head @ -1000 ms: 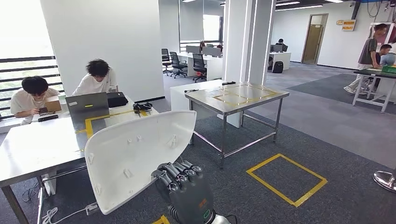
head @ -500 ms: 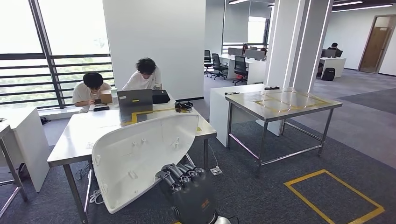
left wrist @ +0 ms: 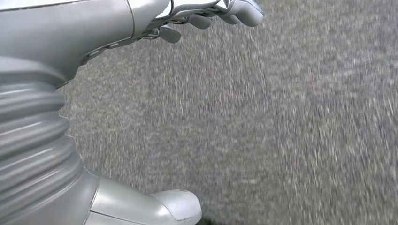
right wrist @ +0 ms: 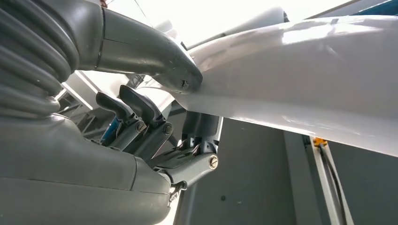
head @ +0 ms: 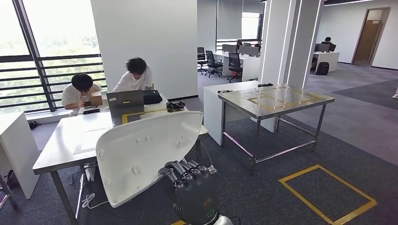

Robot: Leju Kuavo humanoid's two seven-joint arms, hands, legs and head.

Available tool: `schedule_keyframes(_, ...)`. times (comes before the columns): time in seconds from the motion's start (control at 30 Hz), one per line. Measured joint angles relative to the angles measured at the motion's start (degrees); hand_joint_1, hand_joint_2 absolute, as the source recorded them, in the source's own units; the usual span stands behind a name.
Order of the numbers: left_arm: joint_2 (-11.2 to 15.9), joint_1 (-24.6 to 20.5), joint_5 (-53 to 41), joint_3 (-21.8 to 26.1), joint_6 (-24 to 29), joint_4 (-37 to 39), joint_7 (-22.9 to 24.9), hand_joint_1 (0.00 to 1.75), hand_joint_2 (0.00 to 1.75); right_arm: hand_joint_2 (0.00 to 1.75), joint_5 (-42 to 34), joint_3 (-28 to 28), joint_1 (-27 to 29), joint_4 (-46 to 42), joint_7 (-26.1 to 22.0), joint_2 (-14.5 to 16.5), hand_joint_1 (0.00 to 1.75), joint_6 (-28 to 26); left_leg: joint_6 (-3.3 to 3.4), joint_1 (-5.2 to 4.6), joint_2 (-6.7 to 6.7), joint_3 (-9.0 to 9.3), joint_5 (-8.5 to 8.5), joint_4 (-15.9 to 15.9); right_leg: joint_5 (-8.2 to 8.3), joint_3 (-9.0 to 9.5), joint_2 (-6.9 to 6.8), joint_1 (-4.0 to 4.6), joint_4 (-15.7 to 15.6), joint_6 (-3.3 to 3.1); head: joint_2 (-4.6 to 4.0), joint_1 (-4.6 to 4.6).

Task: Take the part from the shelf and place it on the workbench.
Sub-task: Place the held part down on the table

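- The right hand (head: 190, 180) sat lowest and nearest in the head view, its dark fingers (head: 180, 171) curled over the lower edge of a large white part (head: 145, 152).
- In the right wrist view, the thumb (right wrist: 155, 56) pressed on one face of the part (right wrist: 300, 79) and the fingers (right wrist: 136, 112) closed behind it, so the hand (right wrist: 155, 117) gripped the part firmly.
- The part was held up in the air in front of the robot, tilted, its inner face with small clips turned toward the camera; it rested on no counter.
- The left hand (left wrist: 206, 11) hung over grey carpet (left wrist: 291, 122), its fingers loosely bent and apart, with nothing in them.
- Just behind the part stood a white counter (head: 65, 140) bearing a laptop (head: 124, 101), yellow tape and a black bag (head: 152, 97).
- Two people (head: 108, 84) sat at its far side, by the window.
- To the right, a steel counter (head: 277, 99) marked with yellow tape stood on thin legs, well apart from the part.
- A yellow taped square (head: 328, 194) lay on the carpet at the right.
- Farther back were pillars, office chairs and desks.
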Motion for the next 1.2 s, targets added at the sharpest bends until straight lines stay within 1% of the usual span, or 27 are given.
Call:
schedule_keyframes(0.03,-0.08,0.02,-0.01,0.03,-0.02,0.0,0.0,0.0,1.75,1.75,0.03,-0.02,-0.01,0.01,0.0,0.0,1.69,0.0,-0.89,0.58,-0.01,-0.22,-0.69,1.08,2.05,1.69,-0.06,-0.67,-3.53,0.88,0.0,0.04)
schedule_keyframes(0.07,0.08,0.03,-0.02,0.06,-0.02,-0.07,0.01,0.0,1.75,1.75,0.05,-0.03,-0.03,0.07,-0.01,-0.02,1.69,0.01,-1.87,0.99,-0.07,-0.65,-1.49,2.27,3.38,3.1,0.05,-1.03,-6.27,1.61,0.0,0.1)
schedule_keyframes(0.1,0.09,0.02,-0.03,0.08,-0.04,-0.09,0.01,0.0,1.75,1.75,0.07,-0.04,-0.01,0.09,-0.04,0.04,1.69,0.02,-2.8,1.26,-0.12,-1.18,-2.5,3.67,3.99,4.12,0.21,-1.26,-8.22,1.58,0.0,0.22)
schedule_keyframes(0.13,0.19,0.02,-0.04,0.11,-0.07,-0.15,-0.02,0.0,1.75,1.75,0.07,-0.08,0.05,0.12,-0.04,0.07,1.69,0.02,-3.52,1.34,-0.18,-1.57,-3.34,4.67,3.8,4.45,0.35,-1.29,-8.72,1.01,0.01,0.17)
schedule_keyframes(0.17,0.25,0.03,-0.06,0.13,-0.09,-0.18,-0.04,0.0,1.75,1.75,0.07,-0.13,0.11,0.14,-0.04,0.1,1.69,0.02,-3.98,1.27,-0.26,-1.75,-3.96,5.11,3.07,4.12,0.43,-1.07,-7.87,0.0,0.01,0.03)
schedule_keyframes(0.2,0.1,0.03,-0.07,0.14,-0.12,-0.14,-0.07,0.0,1.75,1.75,0.07,-0.19,0.12,0.11,-0.04,0.16,1.69,0.02,-4.22,1.32,-0.32,-1.64,-4.39,5.27,2.68,4.13,0.35,-1.03,-7.6,-1.19,0.01,-0.09)
schedule_keyframes(0.23,0.13,0.06,-0.1,0.14,-0.14,-0.16,-0.07,0.0,1.75,1.75,0.05,-0.26,0.08,0.1,-0.02,0.17,1.69,0.01,-4.35,1.39,-0.24,-1.36,-4.5,5.11,2.38,4.25,0.22,-0.96,-7.33,-1.95,0.02,-0.27)
schedule_keyframes(0.3,0.12,0.02,-0.18,0.14,-0.14,-0.14,-0.05,0.0,1.75,1.75,0.04,-0.32,-0.04,0.06,0.0,0.25,1.69,-0.01,-4.16,1.28,1.24,-2.09,-5.23,7.1,1.88,5.01,-0.07,-0.75,-7.32,-3.03,0.01,-0.42)
schedule_keyframes(0.33,0.11,-0.06,-0.22,0.14,-0.14,-0.14,-0.04,0.0,1.75,1.75,0.04,-0.33,-0.05,0.03,0.0,0.27,1.69,-0.01,-3.92,0.99,2.3,-3.68,-6.19,10.05,1.59,5.55,-0.3,-0.55,-7.46,-3.48,0.02,-0.52)
schedule_keyframes(0.4,0.11,-0.16,-0.28,0.14,-0.13,-0.13,0.05,0.0,1.75,1.75,0.05,-0.36,0.15,0.04,-0.01,0.26,1.69,0.01,-3.13,0.16,3.65,-9.14,-8.5,18.59,0.82,6.7,-0.83,0.06,-7.82,-4.14,0.02,-0.67)
schedule_keyframes(0.43,0.1,-0.11,-0.29,0.14,-0.13,-0.12,0.13,0.0,1.75,1.75,0.05,-0.36,0.31,0.05,-0.01,0.26,1.69,0.02,-2.65,-0.27,3.8,-11.78,-8.84,21.95,0.37,7.35,-1.03,0.42,-8.01,-4.32,0.03,-0.69)
schedule_keyframes(0.47,0.08,-0.02,-0.3,0.15,-0.12,-0.1,0.21,0.0,1.75,1.75,0.05,-0.36,0.47,0.05,-0.01,0.26,1.69,0.02,-2.04,-0.72,3.81,-13.49,-8.02,23.35,-0.14,8.12,-1.18,0.75,-8.21,-4.43,0.03,-0.71)
schedule_keyframes(0.5,0.06,0.09,-0.3,0.16,-0.12,-0.09,0.26,0.0,1.75,1.75,0.05,-0.36,0.57,0.05,0.0,0.27,1.69,0.01,-1.31,-1.2,3.81,-13.98,-6.01,22.35,-0.68,9.01,-1.28,1.04,-8.43,-4.48,0.03,-0.69)
schedule_keyframes(0.57,0.03,0.25,-0.3,0.18,-0.11,-0.08,0.27,0.0,1.75,1.75,0.05,-0.35,0.65,0.05,0.0,0.31,1.69,-0.01,0.48,-2.33,3.88,-12.1,-0.18,15.14,-1.92,11.06,-1.5,1.43,-9.12,-4.47,0.02,-0.68)
schedule_keyframes(0.6,0.02,0.29,-0.3,0.18,-0.1,-0.07,0.25,0.0,1.75,1.75,0.06,-0.34,0.67,0.04,-0.01,0.35,1.69,-0.02,1.24,-2.9,4.01,-10.63,1.72,11.57,-2.52,12.02,-1.54,1.65,-9.59,-4.3,0.0,-0.71)
schedule_keyframes(0.63,0.01,0.27,-0.3,0.17,-0.09,-0.06,0.17,0.0,1.75,1.75,0.07,-0.34,0.71,0.03,-0.01,0.38,1.69,-0.02,1.66,-3.32,4.16,-9.37,2.54,8.98,-2.98,12.81,-1.6,1.78,-10.19,-4.07,0.0,-0.73)
schedule_keyframes(0.67,-0.03,0.25,-0.29,0.17,-0.08,-0.05,0.1,0.0,1.75,1.75,0.07,-0.34,0.78,0.01,-0.01,0.39,1.69,-0.01,1.84,-3.59,4.27,-8.56,2.34,7.65,-3.18,13.57,-1.64,1.87,-10.74,-3.77,-0.01,-0.69)
schedule_keyframes(0.73,-0.12,0.18,-0.27,0.18,-0.05,-0.04,-0.05,0.0,1.75,1.75,0.08,-0.36,0.87,-0.08,-0.04,0.4,1.69,0.03,1.83,-3.52,4.09,-7.4,1.2,6.66,-2.3,13.97,-1.73,1.92,-10.3,-3.01,0.02,-0.55)
schedule_keyframes(0.8,-0.18,0.26,-0.24,0.2,-0.03,-0.05,-0.11,0.0,1.75,1.75,0.09,-0.37,0.96,-0.2,-0.12,0.41,1.69,0.05,2.13,-3.33,3.72,-6.17,0.6,5.83,-0.69,12.89,-1.7,1.8,-7.48,-2.48,0.02,-0.28)
schedule_keyframes(0.9,-0.21,0.31,-0.21,0.21,0.0,-0.05,-0.17,0.0,1.75,1.75,0.1,-0.38,1.02,-0.25,-0.15,0.41,1.69,0.07,2.3,-3.28,3.61,-5.39,0.3,5.44,0.14,11.88,-1.57,1.73,-5.24,-2.37,0.02,-0.14)
schedule_keyframes(0.93,-0.22,0.28,-0.2,0.21,0.0,-0.04,-0.17,0.0,1.75,1.75,0.11,-0.37,1.01,-0.26,-0.15,0.41,1.69,0.06,2.45,-3.27,3.54,-4.98,0.01,5.33,0.04,10.22,-1.42,1.76,-3.06,-2.31,0.02,-0.14)
schedule_keyframes(1.0,-0.26,0.31,-0.18,0.23,0.01,-0.03,-0.18,0.0,1.75,1.75,0.17,-0.36,1.2,-0.25,-0.23,0.33,1.69,0.1,2.84,-3.44,2.97,-2.71,-1.84,5.11,-3.58,3.4,-1.03,1.94,2.45,-2.23,0.02,0.04)
schedule_keyframes(1.03,-0.28,0.34,-0.17,0.26,0.01,-0.03,-0.19,0.0,1.75,1.75,0.19,-0.36,1.29,-0.24,-0.35,0.29,1.69,0.09,3.0,-3.59,2.61,-1.23,-3.04,5.01,-4.84,0.15,-0.85,2.08,3.85,-2.3,0.02,0.19)
schedule_keyframes(1.07,-0.28,0.38,-0.16,0.28,0.01,-0.03,-0.21,0.0,1.75,1.75,0.21,-0.36,1.39,-0.22,-0.49,0.24,1.69,0.09,3.03,-3.79,2.33,0.21,-4.19,5.01,-4.86,-1.47,-0.77,2.28,2.24,-2.56,0.02,0.28)
schedule_keyframes(1.13,-0.42,0.39,-0.16,0.33,0.01,0.0,-0.26,0.0,1.75,1.75,0.21,-0.36,1.42,-0.12,-0.72,0.12,1.69,0.04,2.91,-4.08,2.12,1.88,-5.84,5.18,2.48,-1.0,-0.5,2.91,-4.95,-3.62,0.02,0.22)
schedule_keyframes(1.17,-0.5,0.37,-0.16,0.36,0.01,0.02,-0.29,0.0,1.75,1.75,0.2,-0.36,1.45,-0.07,-0.79,0.04,1.69,0.05,2.75,-4.2,1.98,2.45,-6.68,5.31,5.81,-0.67,-0.26,3.21,-7.63,-4.16,0.02,0.21)
schedule_keyframes(1.2,-0.58,0.36,-0.16,0.38,0.02,0.03,-0.34,0.0,1.75,1.75,0.2,-0.36,1.47,-0.02,-0.83,-0.03,1.69,0.07,2.55,-4.23,1.88,2.89,-7.44,5.34,8.01,-0.35,-0.05,3.46,-9.21,-4.61,0.02,0.15)
